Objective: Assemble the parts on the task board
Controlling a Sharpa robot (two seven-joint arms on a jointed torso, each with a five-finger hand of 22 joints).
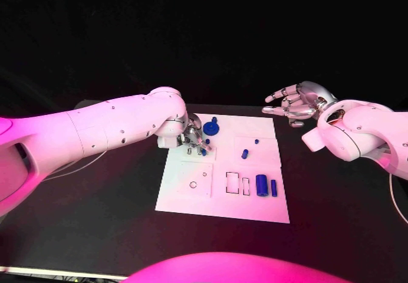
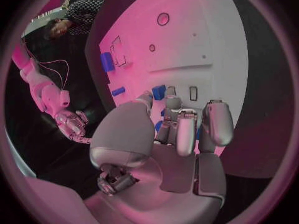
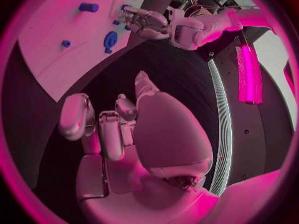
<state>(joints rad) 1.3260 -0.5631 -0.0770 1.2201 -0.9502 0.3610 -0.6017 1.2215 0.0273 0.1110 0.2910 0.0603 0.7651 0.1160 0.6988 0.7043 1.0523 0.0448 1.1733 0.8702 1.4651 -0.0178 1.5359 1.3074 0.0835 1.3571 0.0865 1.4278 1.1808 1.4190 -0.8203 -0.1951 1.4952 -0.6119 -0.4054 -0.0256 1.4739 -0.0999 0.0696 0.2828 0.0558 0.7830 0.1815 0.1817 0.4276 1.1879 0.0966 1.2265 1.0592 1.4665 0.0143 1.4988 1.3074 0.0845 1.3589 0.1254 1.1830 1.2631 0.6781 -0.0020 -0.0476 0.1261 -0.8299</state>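
The white task board lies in the middle of the black table. My left hand hangs over its far left corner, fingers pointing down and part open above a blue part that peeks between them. A round blue part stands just right of that hand. Two small blue parts lie mid-board, and two blue cylinders lie near the right edge. My right hand hovers off the board's far right corner, fingers apart and holding nothing.
Rectangular slots and a round hole mark the board's near half. Black table surrounds the board on all sides. A thin cable lies on the table under my left arm.
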